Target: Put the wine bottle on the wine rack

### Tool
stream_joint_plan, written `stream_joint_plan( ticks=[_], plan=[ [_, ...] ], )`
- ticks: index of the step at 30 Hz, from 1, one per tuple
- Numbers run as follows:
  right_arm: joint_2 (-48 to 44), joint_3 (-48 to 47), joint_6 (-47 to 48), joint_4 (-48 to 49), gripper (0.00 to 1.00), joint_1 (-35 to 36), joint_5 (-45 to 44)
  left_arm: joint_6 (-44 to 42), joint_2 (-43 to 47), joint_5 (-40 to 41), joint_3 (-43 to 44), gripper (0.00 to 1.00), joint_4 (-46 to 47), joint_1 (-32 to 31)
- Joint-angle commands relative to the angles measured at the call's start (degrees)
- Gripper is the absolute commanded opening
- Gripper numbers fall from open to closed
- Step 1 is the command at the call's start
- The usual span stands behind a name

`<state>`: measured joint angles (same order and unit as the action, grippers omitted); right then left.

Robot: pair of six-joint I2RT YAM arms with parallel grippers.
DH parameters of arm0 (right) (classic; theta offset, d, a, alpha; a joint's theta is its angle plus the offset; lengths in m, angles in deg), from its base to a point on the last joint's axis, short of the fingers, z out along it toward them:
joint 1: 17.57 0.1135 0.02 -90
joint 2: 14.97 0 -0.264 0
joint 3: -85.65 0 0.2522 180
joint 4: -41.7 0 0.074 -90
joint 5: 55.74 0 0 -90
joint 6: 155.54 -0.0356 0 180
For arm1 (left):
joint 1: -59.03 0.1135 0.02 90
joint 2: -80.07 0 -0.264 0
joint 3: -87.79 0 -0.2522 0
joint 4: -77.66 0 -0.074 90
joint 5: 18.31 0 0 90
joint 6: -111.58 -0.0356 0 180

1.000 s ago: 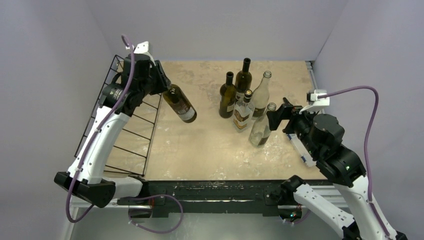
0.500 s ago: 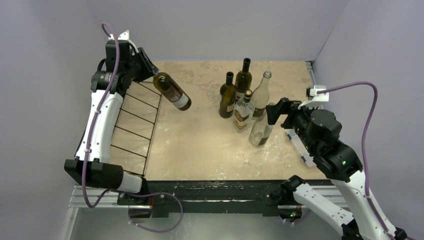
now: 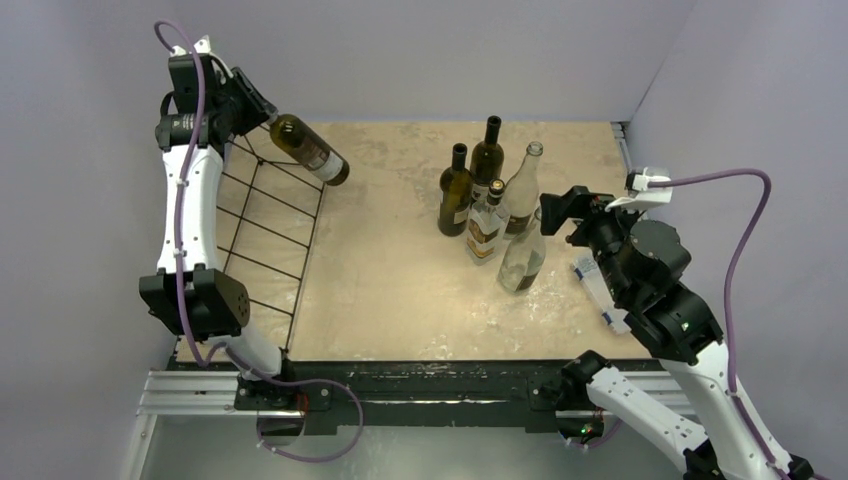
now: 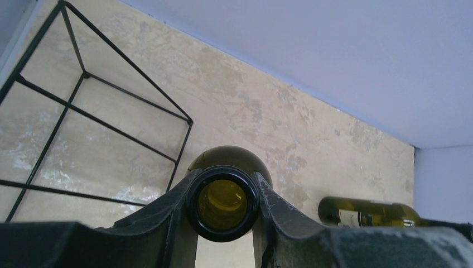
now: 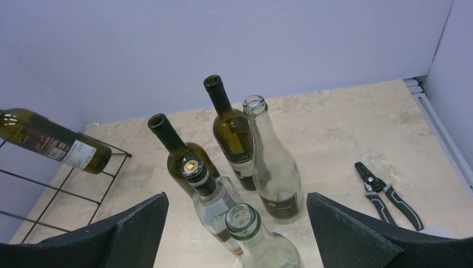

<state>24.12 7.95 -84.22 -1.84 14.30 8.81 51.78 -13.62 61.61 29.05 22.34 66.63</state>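
From the overhead camera I see the left gripper [image 3: 255,108] at the upper left, clamped on the neck of the wine bottle [image 3: 310,155]. The bottle hangs tilted in the air over the far end of the wine rack [image 3: 262,215]. The right gripper [image 3: 560,203] stands wide open right of centre, just beside five upright bottles [image 3: 487,195]. My left wrist camera looks into the bottle's mouth, with a finger pressed on each side. On the right wrist camera the jaws gape above the standing bottles. The held bottle shows at the left edge and pliers [image 5: 385,195] at the lower right.

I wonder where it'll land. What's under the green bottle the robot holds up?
Under the green bottle are the far wires of the black wine rack and the tan table. Nothing else shows there, though the bottle itself covers the patch straight below.
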Motion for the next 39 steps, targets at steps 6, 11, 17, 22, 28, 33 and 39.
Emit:
stream_joint_plan(
  ticks=[6, 11, 17, 22, 28, 33, 39],
  plan=[
    [0.9, 0.2, 3.6, 6.5, 0.99, 0.3, -5.6, 2.8, -7.3, -7.7, 10.2, 0.00, 10.4, 4.6],
    [1.5, 0.2, 5.9, 7.9, 0.99, 0.2, -8.1, 1.6, -9.9, -7.9, 11.0, 0.00, 11.3, 6.3],
    [2.6, 0.6, 7.8, 9.5, 0.99, 0.2, -8.4, -2.0, -12.6, -8.2, 12.5, 0.00, 11.7, 6.6],
    [3.3, 0.5, 8.5, 9.7, 0.99, 0.2, -8.1, -2.5, -14.7, -9.0, 13.8, 0.00, 11.6, 7.3],
    [3.4, 0.1, 9.1, 9.6, 0.99, 0.2, -8.4, -1.3, -17.5, -10.1, 14.9, 0.00, 12.2, 8.6],
    [4.5, -0.3, 8.9, 9.3, 0.99, 0.3, -8.3, -2.0, -18.2, -9.4, 14.8, 0.00, 13.0, 9.0],
    [4.4, 0.2, 8.8, 9.8, 0.99, 0.3, -8.1, -2.0, -20.3, -9.5, 14.8, 0.00, 13.9, 9.1]
  ],
)
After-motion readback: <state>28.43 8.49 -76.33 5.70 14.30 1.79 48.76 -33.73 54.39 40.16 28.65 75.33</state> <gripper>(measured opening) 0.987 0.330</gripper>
